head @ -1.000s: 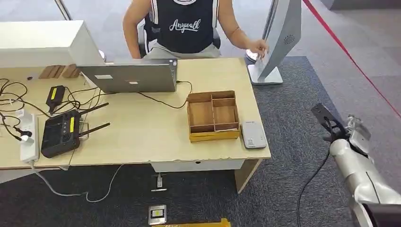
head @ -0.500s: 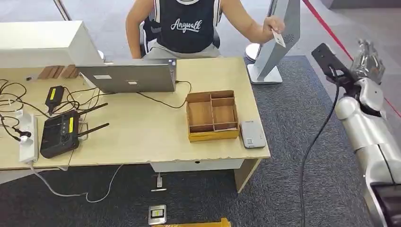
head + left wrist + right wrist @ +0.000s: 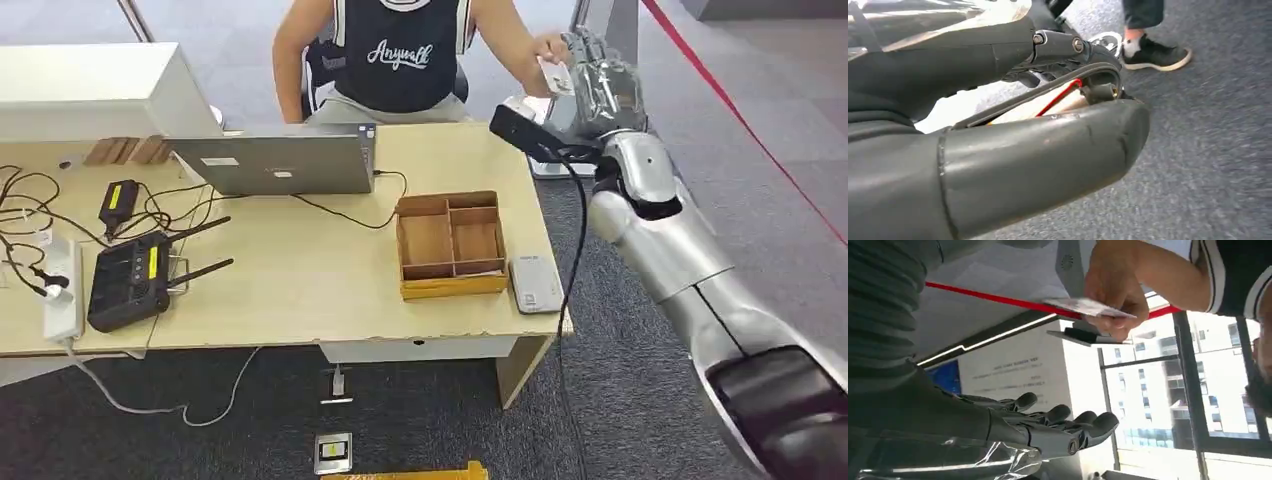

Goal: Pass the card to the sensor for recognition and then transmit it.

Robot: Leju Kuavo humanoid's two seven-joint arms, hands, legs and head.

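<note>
A person behind the desk holds up a white card [image 3: 554,72], seen again as the card [image 3: 1083,306] in the right wrist view, pinched in the person's hand [image 3: 1115,287]. My right hand [image 3: 600,85] is raised beside that card, just to its right. Its fingers [image 3: 1063,422] are stretched out with nothing in them, a short way from the card. The grey card sensor [image 3: 536,285] lies flat at the desk's front right corner. My left hand [image 3: 1013,125] hangs over the carpet and holds nothing.
A wooden compartment tray [image 3: 450,245] sits left of the sensor. A laptop [image 3: 275,160], a black router [image 3: 130,280], a power strip [image 3: 62,290] and cables cover the desk's left half. A grey kiosk's base [image 3: 548,165] stands behind my right arm.
My right arm rose from low on the right and swung left and up to the person's hand. The person moved the card from beside the kiosk screen to above the desk corner.
</note>
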